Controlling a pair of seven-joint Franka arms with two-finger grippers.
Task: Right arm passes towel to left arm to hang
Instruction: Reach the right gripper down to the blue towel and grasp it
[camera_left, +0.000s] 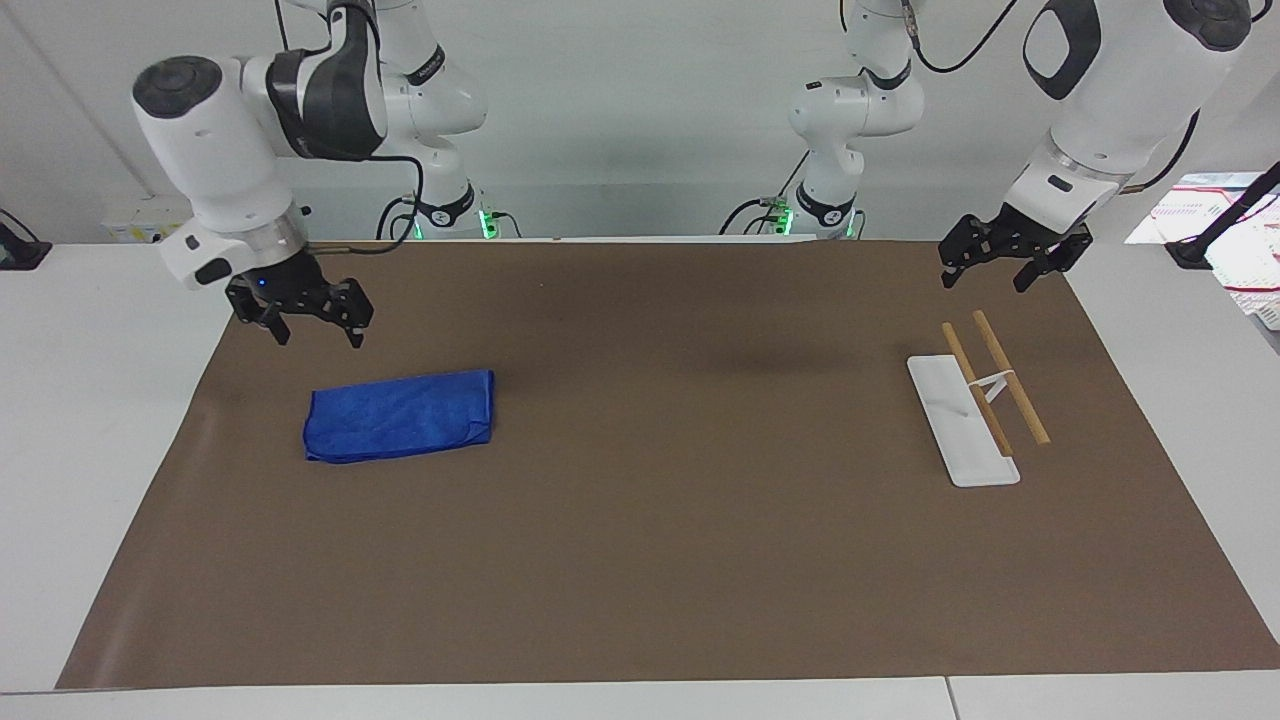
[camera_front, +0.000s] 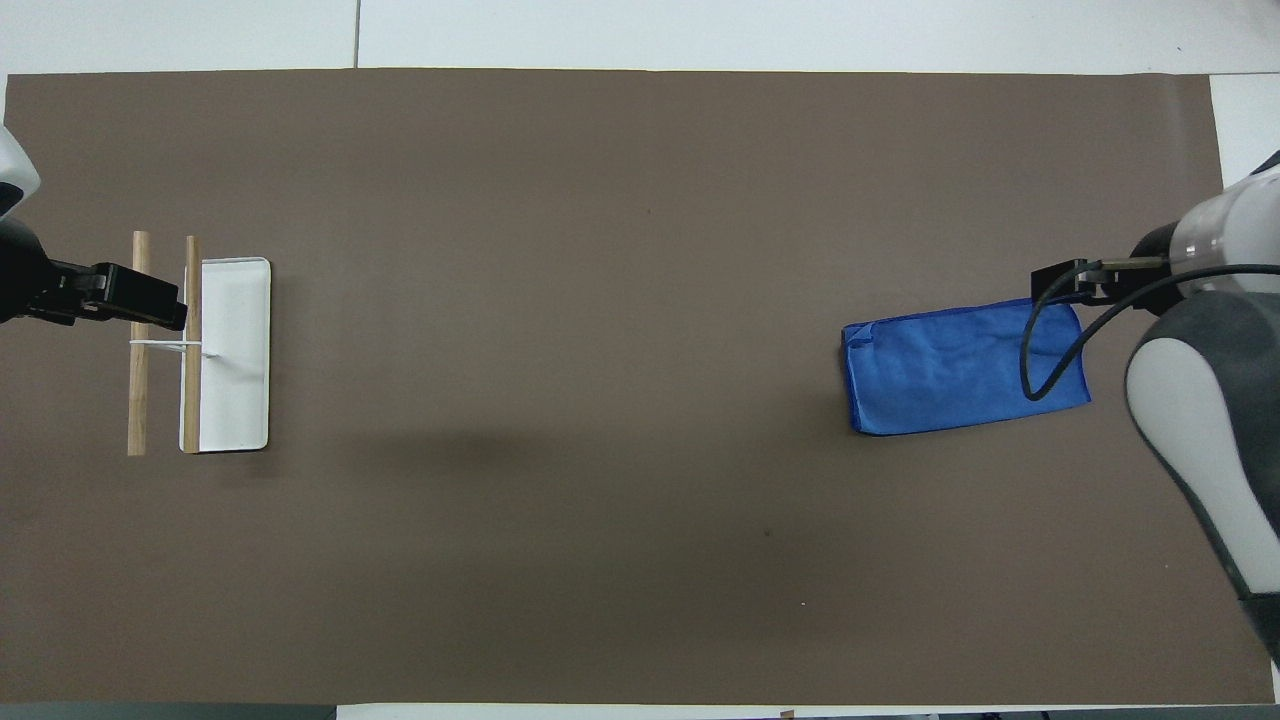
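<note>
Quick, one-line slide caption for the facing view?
Right end effector, open, above the mat beside the blue towel; left end effector waits, open, above the rack.
</note>
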